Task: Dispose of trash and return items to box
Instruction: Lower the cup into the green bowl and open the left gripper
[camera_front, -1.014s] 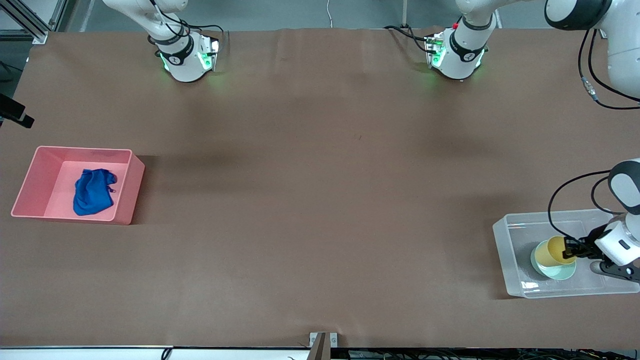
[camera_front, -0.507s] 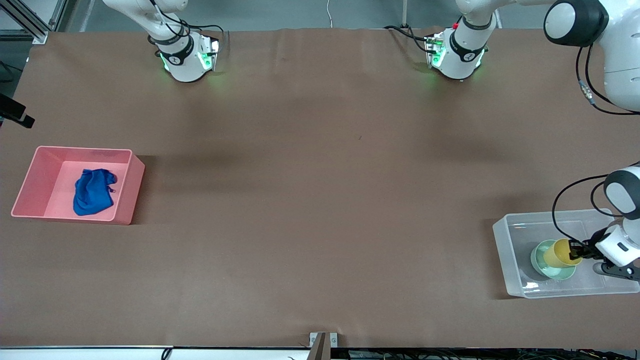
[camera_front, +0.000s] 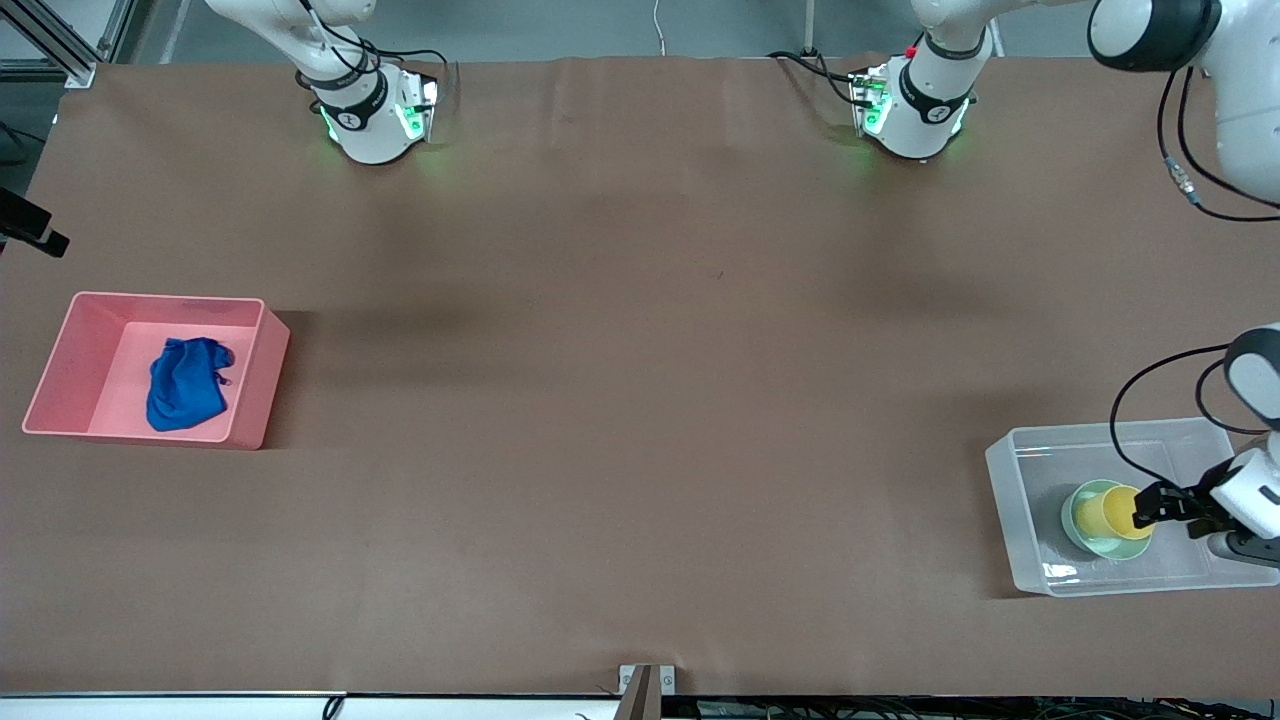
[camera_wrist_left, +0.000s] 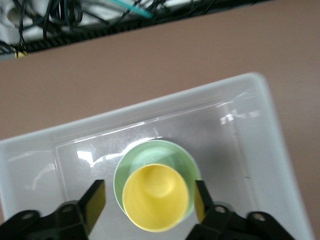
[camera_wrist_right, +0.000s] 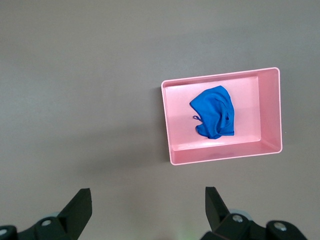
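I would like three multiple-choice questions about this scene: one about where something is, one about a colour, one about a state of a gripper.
1. Where is the blue fabric wad?
A. in the pink bin
B. in the clear tub
C. on the bare table

2. What colour is the cup standing in the bowl?
A. red
B. yellow
C. white

3. How is the left gripper?
A. shut on the cup
B. shut on the bowl
C. open, fingers apart on either side of the cup

Answers:
1. A: the blue fabric wad lies inside the pink bin toward the right arm's end of the table.
2. B: the yellow cup stands in the mint-green bowl inside the clear tub.
3. C: the left gripper shows its fingers clear of the cup on each side.
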